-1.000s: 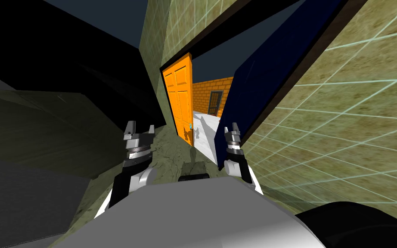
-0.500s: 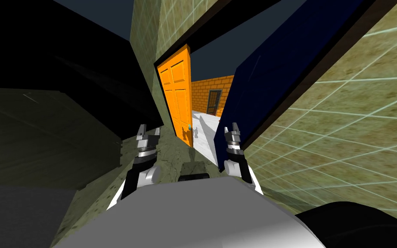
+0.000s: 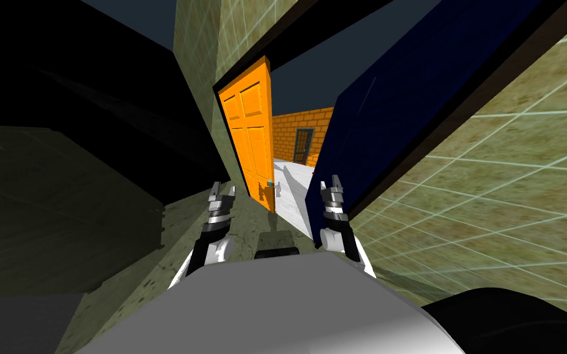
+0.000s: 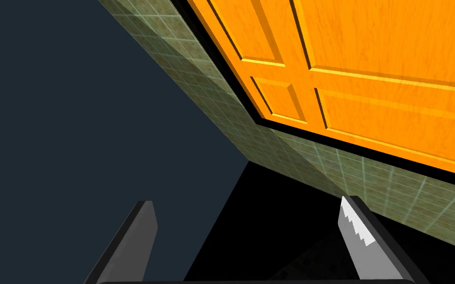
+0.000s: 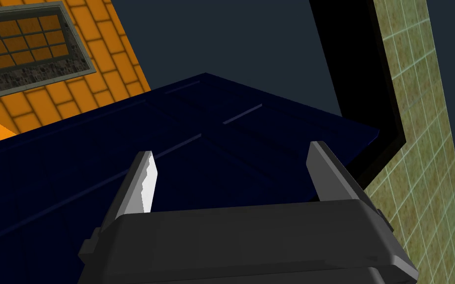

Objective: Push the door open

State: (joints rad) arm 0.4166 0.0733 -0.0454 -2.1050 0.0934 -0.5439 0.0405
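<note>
The right end effector [image 3: 331,181], fingers spread apart and holding nothing, sits just right of centre beside the near edge of the dark blue door [image 3: 387,117], which slants across the upper right. The left end effector [image 3: 222,187], equally spread and empty, points toward the orange door [image 3: 248,135] at upper centre.

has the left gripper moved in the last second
Yes. The left gripper has swung inward toward the orange door, narrowing its gap to the right gripper, which stays put.
</note>
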